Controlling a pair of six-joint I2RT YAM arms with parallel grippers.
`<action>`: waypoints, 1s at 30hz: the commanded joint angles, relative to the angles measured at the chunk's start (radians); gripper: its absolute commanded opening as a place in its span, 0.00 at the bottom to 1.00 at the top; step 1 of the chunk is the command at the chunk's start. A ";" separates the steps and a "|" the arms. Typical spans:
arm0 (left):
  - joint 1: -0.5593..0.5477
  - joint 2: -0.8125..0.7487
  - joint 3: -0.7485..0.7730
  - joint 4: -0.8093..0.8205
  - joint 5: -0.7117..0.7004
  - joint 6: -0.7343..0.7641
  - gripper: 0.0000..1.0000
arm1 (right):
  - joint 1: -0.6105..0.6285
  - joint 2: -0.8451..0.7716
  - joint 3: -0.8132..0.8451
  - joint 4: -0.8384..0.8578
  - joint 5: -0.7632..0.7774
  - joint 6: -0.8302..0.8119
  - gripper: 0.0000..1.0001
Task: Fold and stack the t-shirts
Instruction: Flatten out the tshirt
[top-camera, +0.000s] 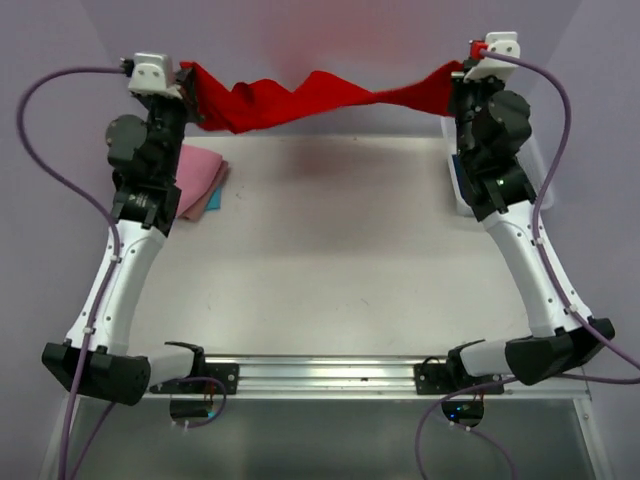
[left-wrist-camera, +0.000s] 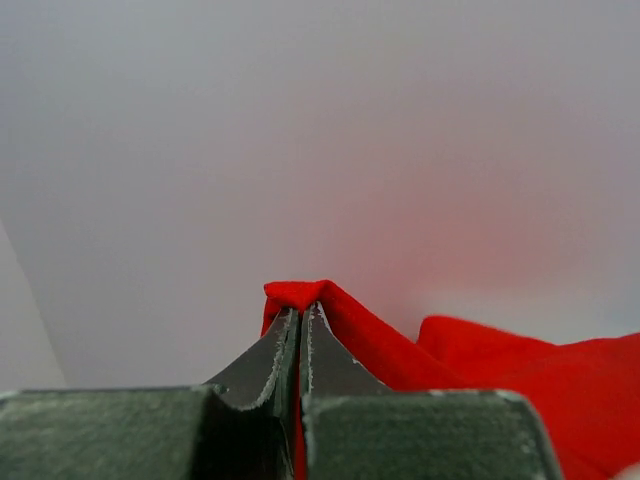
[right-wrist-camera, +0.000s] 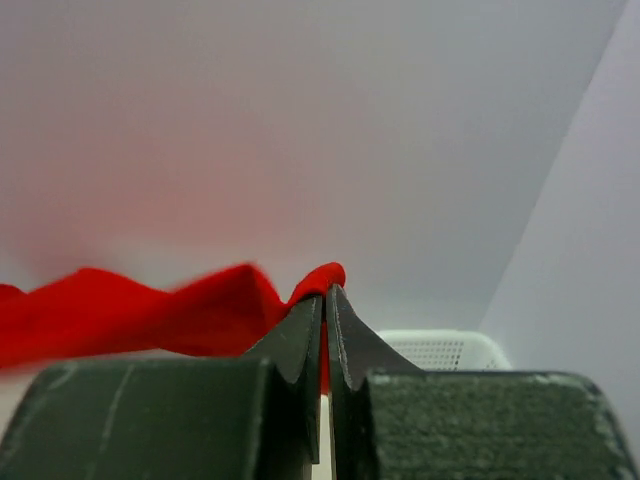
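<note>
Pale lilac walls back a light table (top-camera: 330, 260), and above its far edge the red t-shirt (top-camera: 310, 98) hangs twisted in the air between the two arms. The left gripper (left-wrist-camera: 303, 312) and right gripper (right-wrist-camera: 325, 292) each have their jaws clamped on one end of it. At the table's far left a folded pink t-shirt (top-camera: 198, 178) lies over what seems a turquoise one (top-camera: 213, 201), and a white mesh basket (right-wrist-camera: 440, 348) sits far right.

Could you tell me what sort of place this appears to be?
Likely a robotics lab bench rather than a home: two arms bolted to a metal rail at the edge of a plain table, bare lilac walls, loose purple cables.
</note>
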 joint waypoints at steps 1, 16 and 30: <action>0.014 0.111 -0.246 -0.016 -0.070 -0.105 0.00 | -0.003 0.135 -0.179 -0.102 0.027 0.038 0.00; -0.086 -0.111 -0.741 -0.230 -0.094 -0.408 0.00 | 0.125 0.014 -0.635 -0.286 -0.002 0.317 0.00; -0.100 -0.464 -0.768 -0.669 0.024 -0.573 0.00 | 0.170 -0.121 -0.676 -0.533 0.115 0.368 0.00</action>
